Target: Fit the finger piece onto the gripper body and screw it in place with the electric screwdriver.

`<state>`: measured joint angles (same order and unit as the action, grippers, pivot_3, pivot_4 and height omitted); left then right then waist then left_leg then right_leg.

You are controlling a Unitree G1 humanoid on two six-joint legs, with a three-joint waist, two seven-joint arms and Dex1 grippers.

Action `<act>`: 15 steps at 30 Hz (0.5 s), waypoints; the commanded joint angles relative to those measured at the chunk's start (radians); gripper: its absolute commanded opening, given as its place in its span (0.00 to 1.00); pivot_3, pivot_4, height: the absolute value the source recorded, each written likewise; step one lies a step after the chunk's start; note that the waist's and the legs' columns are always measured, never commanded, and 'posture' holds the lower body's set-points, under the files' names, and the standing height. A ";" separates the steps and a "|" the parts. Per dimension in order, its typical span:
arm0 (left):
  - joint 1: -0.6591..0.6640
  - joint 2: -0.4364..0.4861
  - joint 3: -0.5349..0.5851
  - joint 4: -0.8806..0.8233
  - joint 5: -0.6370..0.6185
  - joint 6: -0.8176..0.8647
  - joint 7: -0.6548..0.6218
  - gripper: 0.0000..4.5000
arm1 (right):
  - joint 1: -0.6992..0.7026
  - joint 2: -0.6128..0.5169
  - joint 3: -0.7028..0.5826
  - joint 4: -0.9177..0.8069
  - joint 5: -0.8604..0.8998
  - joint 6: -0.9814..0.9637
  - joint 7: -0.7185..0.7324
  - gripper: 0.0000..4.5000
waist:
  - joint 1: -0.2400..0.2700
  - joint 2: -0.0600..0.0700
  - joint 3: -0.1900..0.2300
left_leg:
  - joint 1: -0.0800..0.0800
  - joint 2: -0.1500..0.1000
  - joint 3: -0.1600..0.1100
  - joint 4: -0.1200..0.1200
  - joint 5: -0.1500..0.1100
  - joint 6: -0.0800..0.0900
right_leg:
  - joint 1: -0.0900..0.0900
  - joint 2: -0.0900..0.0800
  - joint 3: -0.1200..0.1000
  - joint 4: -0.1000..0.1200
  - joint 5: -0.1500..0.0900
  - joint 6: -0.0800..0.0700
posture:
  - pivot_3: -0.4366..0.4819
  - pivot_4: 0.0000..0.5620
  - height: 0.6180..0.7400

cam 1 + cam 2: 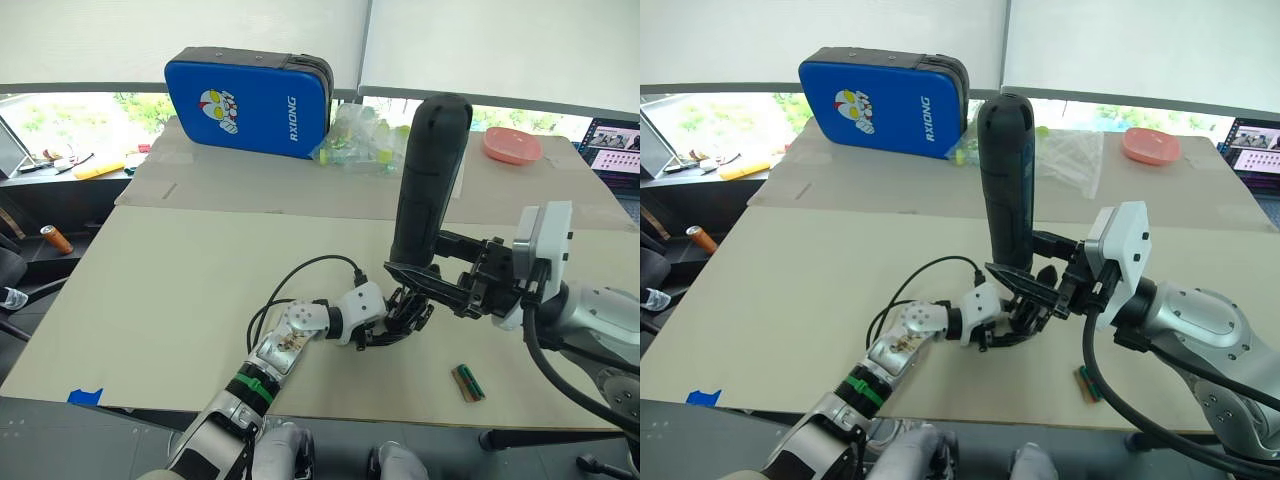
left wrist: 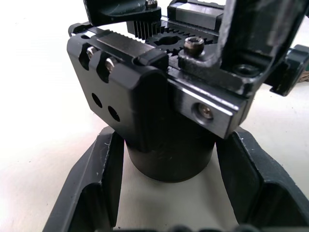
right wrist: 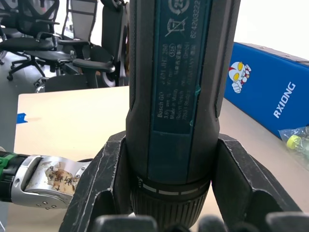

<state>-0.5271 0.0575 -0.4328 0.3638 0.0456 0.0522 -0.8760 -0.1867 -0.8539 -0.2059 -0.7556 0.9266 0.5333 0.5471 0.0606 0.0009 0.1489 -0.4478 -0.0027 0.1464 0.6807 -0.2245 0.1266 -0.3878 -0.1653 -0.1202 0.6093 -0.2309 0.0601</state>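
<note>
Left eye view shows our right gripper (image 1: pixel 425 272) clamping the electric screwdriver (image 1: pixel 428 180) upright, directly above the gripper body (image 2: pixel 166 111), which our left gripper (image 1: pixel 400 325) clasps.

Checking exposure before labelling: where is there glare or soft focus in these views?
Left eye view: windows behind the blue case blown out. Left wrist view: table washed near white, gripper body sharp, its top edge soft. Right wrist view: electric screwdriver label readable, background chairs soft.
</note>
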 commanded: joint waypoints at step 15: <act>0.036 0.008 -0.041 0.000 0.007 0.051 -0.026 0.51 | -0.025 0.016 -0.012 -0.023 -0.010 0.000 -0.008 0.43 | 0.000 0.000 0.000 | 0.000 0.000 0.000 0.000 0.000 0.000 | 0.000 0.000 0.000 0.000 0.000 0.000 | 0.48 0.27 1.00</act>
<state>-0.5169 0.0580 -0.4328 0.3444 0.0434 0.0683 -0.8761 -0.1868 -0.8453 -0.2017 -0.7556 0.9155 0.5354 0.5448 0.0602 0.0009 0.1489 -0.4478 -0.0027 0.1464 0.6805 -0.2246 0.1266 -0.3880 -0.1653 -0.1205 0.6092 -0.2309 0.0602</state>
